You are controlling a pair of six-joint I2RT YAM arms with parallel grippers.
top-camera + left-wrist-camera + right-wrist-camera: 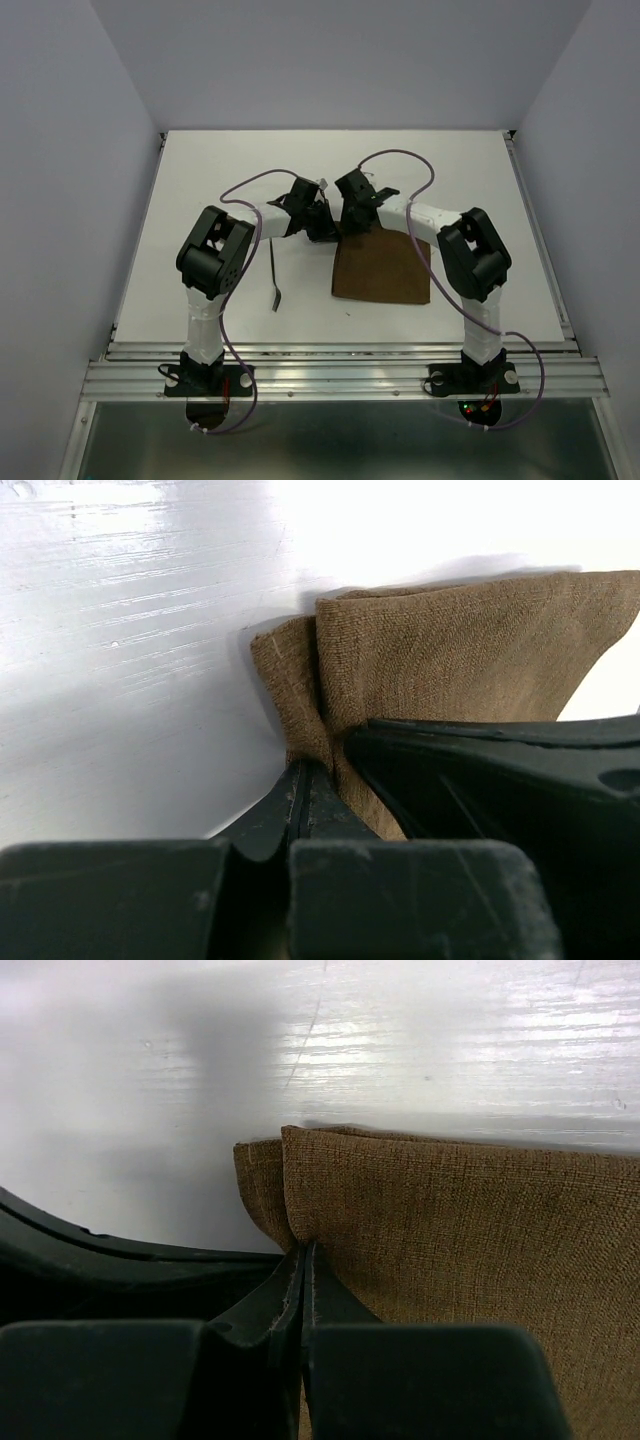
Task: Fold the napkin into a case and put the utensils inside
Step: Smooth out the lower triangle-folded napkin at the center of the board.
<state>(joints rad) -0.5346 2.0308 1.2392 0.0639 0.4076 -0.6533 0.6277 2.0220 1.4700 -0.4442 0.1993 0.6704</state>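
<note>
Tabletop bears the napkin, corner pinched by left fingers and right fingers.

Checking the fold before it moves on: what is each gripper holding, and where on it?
Both are shut on the napkin: the left gripper and the right gripper pinch its doubled edge side by side at the far left corner.

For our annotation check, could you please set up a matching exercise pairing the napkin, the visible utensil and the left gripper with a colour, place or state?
Things:
1. napkin
2. utensil
3. left gripper

Descriptions:
a. shut on a corner of the napkin
b. brown
c. lying free, left of the napkin

Pairs: 1-b, 2-c, 3-a.
</note>
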